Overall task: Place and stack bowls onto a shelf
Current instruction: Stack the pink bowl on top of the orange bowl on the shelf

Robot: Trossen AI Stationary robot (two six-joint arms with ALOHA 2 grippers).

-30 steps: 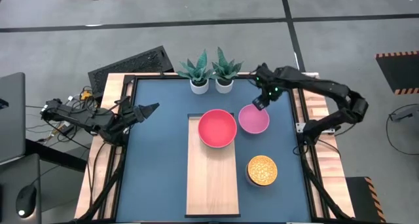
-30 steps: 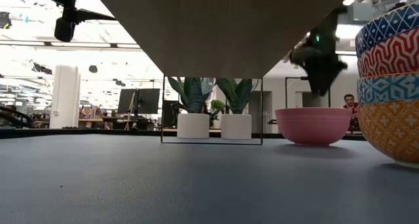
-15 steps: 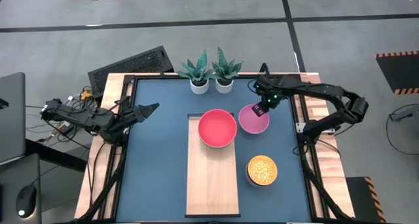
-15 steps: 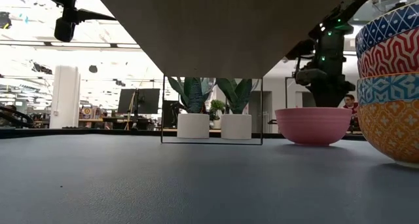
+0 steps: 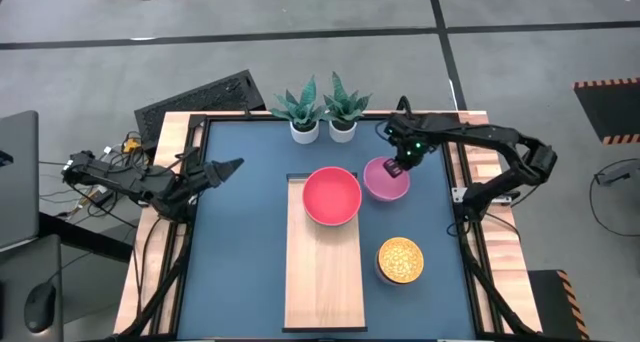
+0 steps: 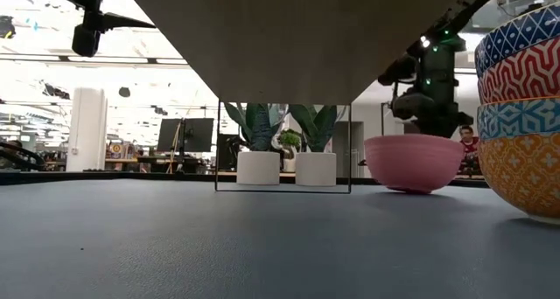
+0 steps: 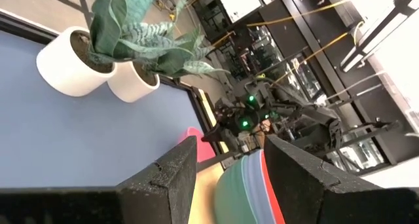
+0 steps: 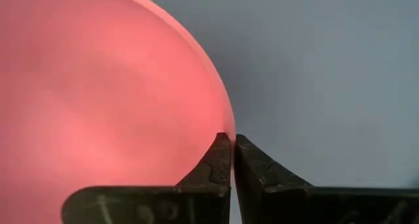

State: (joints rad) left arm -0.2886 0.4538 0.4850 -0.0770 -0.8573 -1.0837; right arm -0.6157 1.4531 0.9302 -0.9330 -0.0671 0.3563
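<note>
Item: pink bowl (image 5: 386, 179), round plain plastic, on the dark blue tabletop (image 5: 240, 242) just beside the far right corner of the light wooden shelf (image 5: 322, 282), near the two white plant pots (image 5: 323, 130). The right gripper (image 5: 397, 166) is pinched tight on its far rim, one finger inside the wall and one outside, the tips all but meeting across it; in the low view the bowl sits tipped, the near side of its base lifted clear of the table. Handling, by judgement: light, stiff, thin-walled, smooth enough to swing or slip in a one-point rim hold; the rim is the only practical place to take it. Also listed: a red bowl (image 5: 332, 196) on the shelf's far end, with teal and blue bowls apparently nested beneath it in the left wrist view; a stack of small patterned bowls (image 5: 400, 260) on the table right of the shelf. The left gripper (image 5: 228, 167) waits, moderately spread, over the table's left edge. Obscured: the shelf fills the upper low view; the stack's count is cut off.
</note>
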